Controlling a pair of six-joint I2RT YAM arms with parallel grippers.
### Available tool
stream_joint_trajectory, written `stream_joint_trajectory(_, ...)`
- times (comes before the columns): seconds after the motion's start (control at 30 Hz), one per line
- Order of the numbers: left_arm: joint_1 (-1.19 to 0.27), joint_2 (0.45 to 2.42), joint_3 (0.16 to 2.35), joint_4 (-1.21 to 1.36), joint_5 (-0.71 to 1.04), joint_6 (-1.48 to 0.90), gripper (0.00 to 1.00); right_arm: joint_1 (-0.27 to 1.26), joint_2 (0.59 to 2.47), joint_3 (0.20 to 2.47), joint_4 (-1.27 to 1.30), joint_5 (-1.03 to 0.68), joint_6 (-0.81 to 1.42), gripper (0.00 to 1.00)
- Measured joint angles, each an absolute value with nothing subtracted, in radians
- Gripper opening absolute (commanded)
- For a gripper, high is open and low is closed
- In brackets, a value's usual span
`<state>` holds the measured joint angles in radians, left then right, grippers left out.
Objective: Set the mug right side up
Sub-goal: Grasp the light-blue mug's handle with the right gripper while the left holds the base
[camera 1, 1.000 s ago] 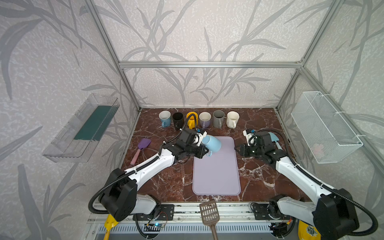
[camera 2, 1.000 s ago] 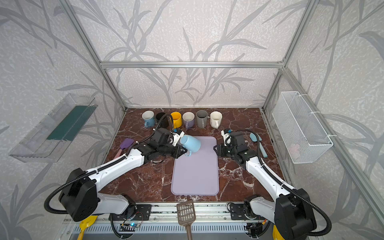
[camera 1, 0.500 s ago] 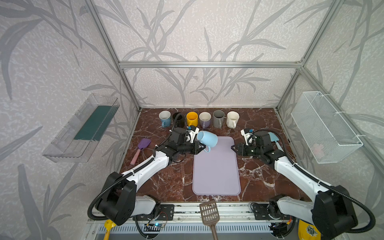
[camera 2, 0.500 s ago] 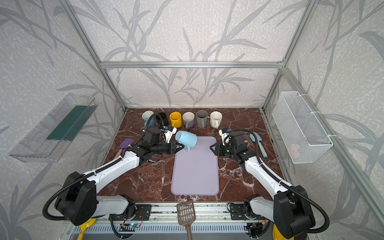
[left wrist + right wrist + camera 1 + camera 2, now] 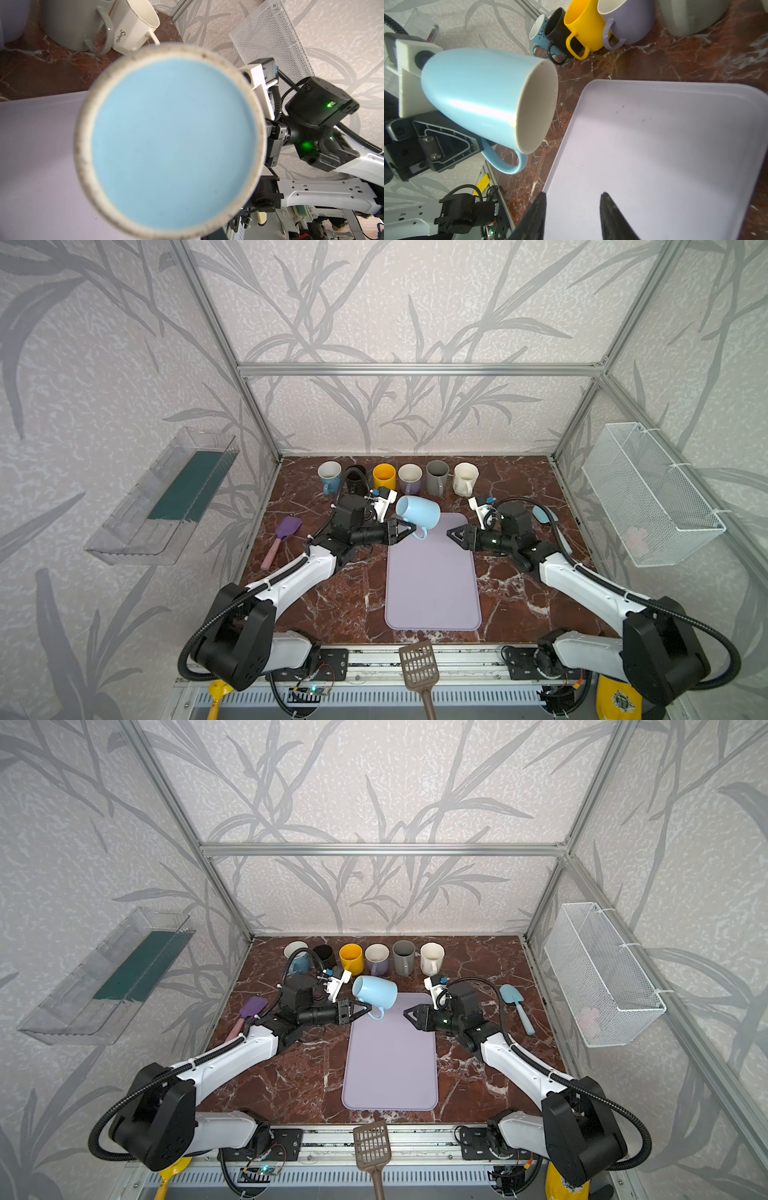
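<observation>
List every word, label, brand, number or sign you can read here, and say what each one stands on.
"Simple": script lettering on the side of the cream mug, in the left wrist view.
Emblem on the yellow object at the front right, in a top view: too small to read.
Dark marks on the speckled blue mug: not legible as text.
Light blue mug: no lettering shows.

I saw a glossy glazed mug [image 5: 473,89], its foot ring [image 5: 82,145] rough and bare; the mat [image 5: 432,572] looked matt and smooth, the marble counter [image 5: 349,601] polished.
</observation>
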<state>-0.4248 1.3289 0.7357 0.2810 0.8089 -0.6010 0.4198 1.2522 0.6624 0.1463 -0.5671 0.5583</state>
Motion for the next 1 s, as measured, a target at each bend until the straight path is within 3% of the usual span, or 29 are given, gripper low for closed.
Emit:
stream_joint_trajectory(0.37, -0.410, 1.323, 0.715, 0.389, 0.847, -0.666, 0.00, 0.459, 1.282, 0.630, 0.364, -0.613, 0.723, 0.44)
stream_joint_trajectory(1.0, -0.406, 1.474, 0.698, 0.673, 0.897, -0.830, 0.00, 0.464, 1.283, 0.610, 0.424, -0.612, 0.770, 0.44)
